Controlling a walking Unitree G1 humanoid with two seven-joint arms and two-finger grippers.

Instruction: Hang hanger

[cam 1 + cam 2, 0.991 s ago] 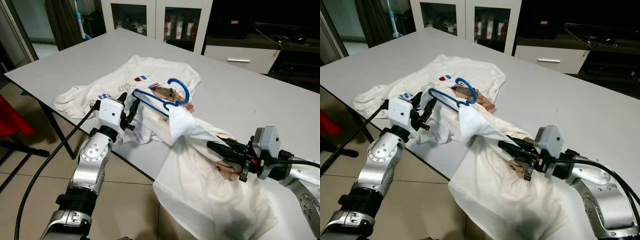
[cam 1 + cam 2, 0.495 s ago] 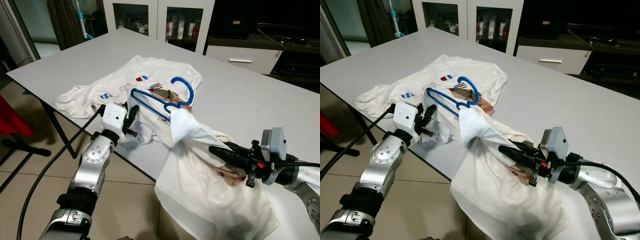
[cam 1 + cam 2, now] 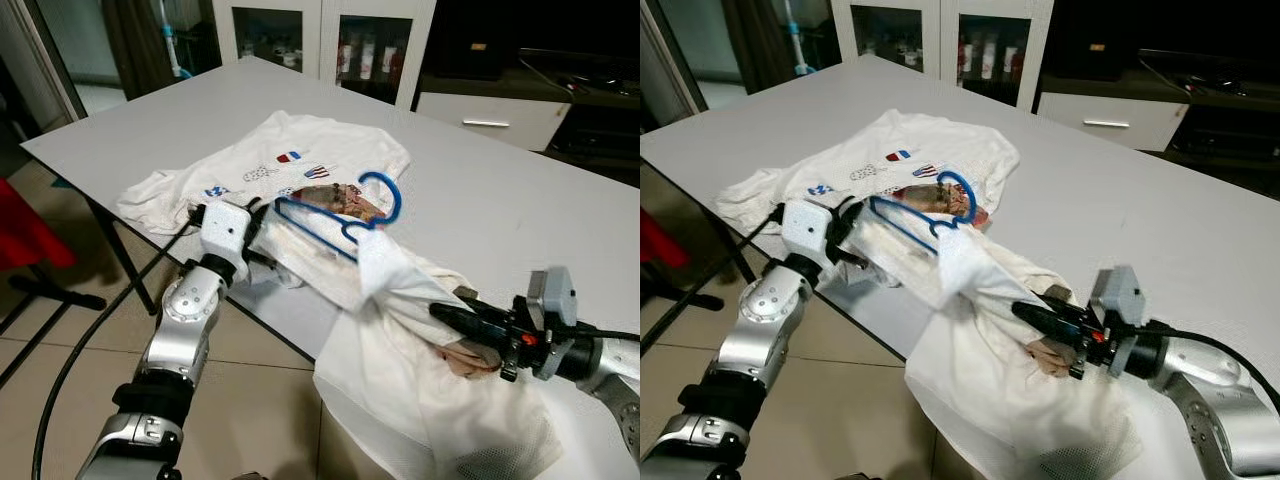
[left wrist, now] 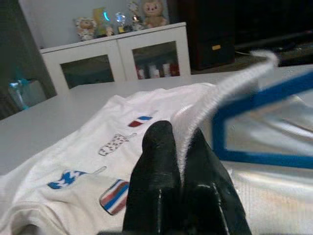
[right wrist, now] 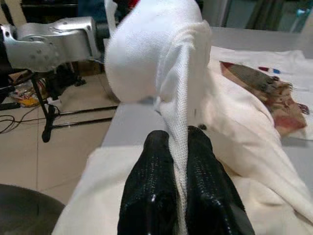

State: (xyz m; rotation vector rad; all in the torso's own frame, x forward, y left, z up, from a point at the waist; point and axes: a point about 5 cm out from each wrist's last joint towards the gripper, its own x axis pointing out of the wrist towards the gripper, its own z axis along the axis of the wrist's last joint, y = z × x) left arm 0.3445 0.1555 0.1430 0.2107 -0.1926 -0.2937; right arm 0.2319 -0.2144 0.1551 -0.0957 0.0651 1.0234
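Blue hanger (image 3: 340,215) runs lengthwise between both tools, nearer the left tool (image 3: 255,222); left tool and right tool (image 3: 450,317) each pinch white shirt (image 3: 400,290) fabric.

You're in a home living or dining room: grey table (image 3: 520,200), white glass-door cabinet (image 3: 320,45) with bottles, figurines on the cabinet top (image 4: 122,17) beyond the left fingertips, TV stand (image 3: 560,90), tiled floor (image 3: 40,400).
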